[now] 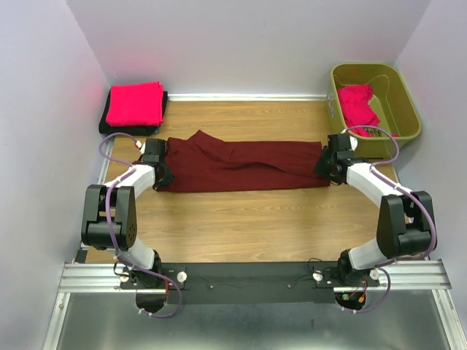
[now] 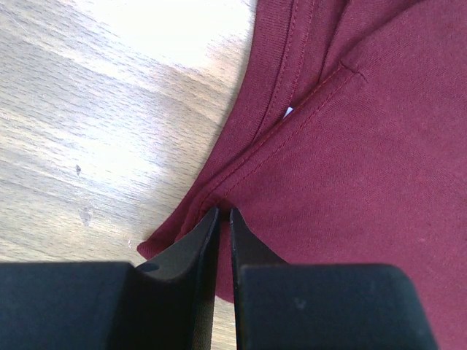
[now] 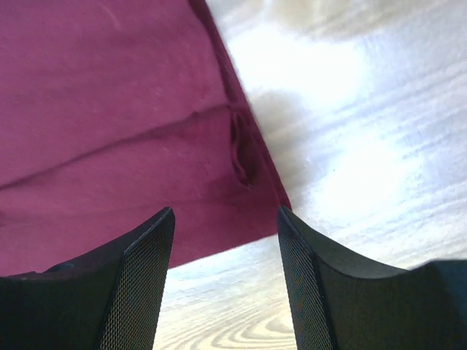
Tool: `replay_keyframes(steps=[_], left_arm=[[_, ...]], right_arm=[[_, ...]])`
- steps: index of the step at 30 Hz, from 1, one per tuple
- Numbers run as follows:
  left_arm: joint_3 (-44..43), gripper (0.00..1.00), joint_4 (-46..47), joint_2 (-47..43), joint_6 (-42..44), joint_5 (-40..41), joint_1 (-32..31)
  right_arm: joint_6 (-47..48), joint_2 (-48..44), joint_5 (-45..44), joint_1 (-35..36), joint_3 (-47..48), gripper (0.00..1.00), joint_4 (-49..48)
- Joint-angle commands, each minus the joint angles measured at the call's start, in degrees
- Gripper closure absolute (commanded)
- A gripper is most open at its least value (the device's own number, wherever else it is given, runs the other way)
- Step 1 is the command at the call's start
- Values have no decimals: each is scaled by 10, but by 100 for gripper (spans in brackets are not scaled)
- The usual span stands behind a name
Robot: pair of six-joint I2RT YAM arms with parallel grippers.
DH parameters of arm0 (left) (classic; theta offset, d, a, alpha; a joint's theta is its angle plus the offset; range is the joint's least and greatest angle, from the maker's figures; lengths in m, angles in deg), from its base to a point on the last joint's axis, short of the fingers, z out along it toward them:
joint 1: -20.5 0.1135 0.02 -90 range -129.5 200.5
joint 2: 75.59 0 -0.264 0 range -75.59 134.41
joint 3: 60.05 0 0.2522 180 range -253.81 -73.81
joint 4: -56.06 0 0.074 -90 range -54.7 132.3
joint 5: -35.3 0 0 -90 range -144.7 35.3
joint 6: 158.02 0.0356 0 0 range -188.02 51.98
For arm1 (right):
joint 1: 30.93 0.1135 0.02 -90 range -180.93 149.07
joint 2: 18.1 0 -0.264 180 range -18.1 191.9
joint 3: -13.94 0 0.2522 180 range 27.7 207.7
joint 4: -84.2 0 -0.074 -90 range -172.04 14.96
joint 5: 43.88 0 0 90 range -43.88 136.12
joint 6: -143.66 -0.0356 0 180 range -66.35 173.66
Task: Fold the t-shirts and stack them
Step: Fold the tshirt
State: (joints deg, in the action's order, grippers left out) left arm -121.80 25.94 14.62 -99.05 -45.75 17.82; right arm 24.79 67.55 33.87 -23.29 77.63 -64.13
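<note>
A dark maroon t-shirt (image 1: 241, 166) lies folded into a long strip across the table, collar end to the left. My left gripper (image 1: 163, 172) sits at that end. In the left wrist view its jaws (image 2: 225, 213) are shut on a pinch of the maroon shirt (image 2: 350, 168) beside the collar seam. My right gripper (image 1: 326, 165) hovers at the shirt's right end. In the right wrist view it (image 3: 225, 213) is open and empty, over the corner of the maroon cloth (image 3: 109, 124). A folded pinkish-red shirt (image 1: 135, 104) lies on a black one (image 1: 125, 130) at the back left.
An olive-green bin (image 1: 403, 102) stands at the back right with another pinkish-red shirt (image 1: 357, 106) inside. Walls close in on the left, back and right. Bare wooden tabletop (image 1: 241, 219) lies between the maroon shirt and the arm bases.
</note>
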Motion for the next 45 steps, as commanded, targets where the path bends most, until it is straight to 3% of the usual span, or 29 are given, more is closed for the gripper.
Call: replay_keyframes(steps=[1,11,23,31,42,43,45], left_arm=[[11,82,-23,0,12,-1,7],[16,82,-24,-6,13,-2,8],[16,82,-24,2,14,-3,11],[25,82,-38,-7,18,-7,43],[44,82,-73,-55,15,-51,65],[44,82,-76,-62,15,-52,64],[38,82,-82,-78,16,-50,64]], right_arm=[[-17,-13,13,-6,-5,35,11],[-45,8,26,-24,-15,37,12],[-63,17,28,-54,-63,47,4],[-54,-24,32,-94,-105,99,8],[-65,-137,65,-127,-157,98,109],[-60,-144,68,-127,-155,85,114],[-45,-163,77,-127,-138,68,128]])
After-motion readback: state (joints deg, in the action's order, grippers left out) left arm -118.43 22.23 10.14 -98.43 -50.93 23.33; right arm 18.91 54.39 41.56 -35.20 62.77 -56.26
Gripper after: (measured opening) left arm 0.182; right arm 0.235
